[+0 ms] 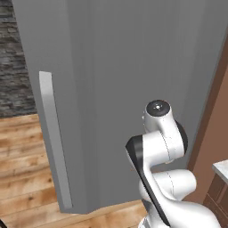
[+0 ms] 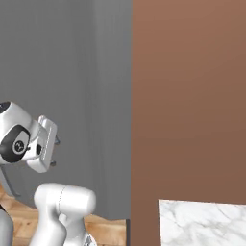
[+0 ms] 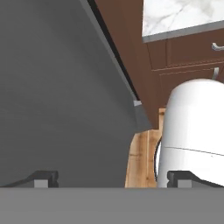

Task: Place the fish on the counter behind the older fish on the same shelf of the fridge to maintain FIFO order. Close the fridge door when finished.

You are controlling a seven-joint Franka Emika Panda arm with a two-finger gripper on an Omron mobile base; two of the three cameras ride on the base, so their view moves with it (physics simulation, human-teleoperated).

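Grey fridge door point(image 1: 124, 102) stands ajar in front of us, swung out from the wood panel point(image 2: 192, 105), w/ its light bar handle point(image 1: 54, 138) on the far side of the door from that panel. We can't see the fish, the older fish or the shelf from here, so we can't say whether the fish is already placed. Judging by the pose facing the door's outer face, we reckon the step in hand is closing it.

To do it well: we'd push on the flat face, well out toward the handle side, away from the hinge edge next to the wood panel, since that gives the most leverage. Contact w/ the finger tips or knuckle flat on, not at an angle, so we don't skid across the smooth panel. Push slow & follow the arc of the door; the base may need to creep fwd. Watch the door's lower corner point(image 3: 141, 114) near the cabinets below the counter point(image 2: 204, 222), which sits just beside the wood panel on the side away from the door.

Arm pose: folded up tight, elbow high, wrist bent so the gripper point(image 2: 54, 151) points at the door, close to its face; touching or not, we can't tell. In the hand view the two finger tips point(image 3: 41, 178) sit far apart at the bottom corners, so the pincer is wide & holds nothing.
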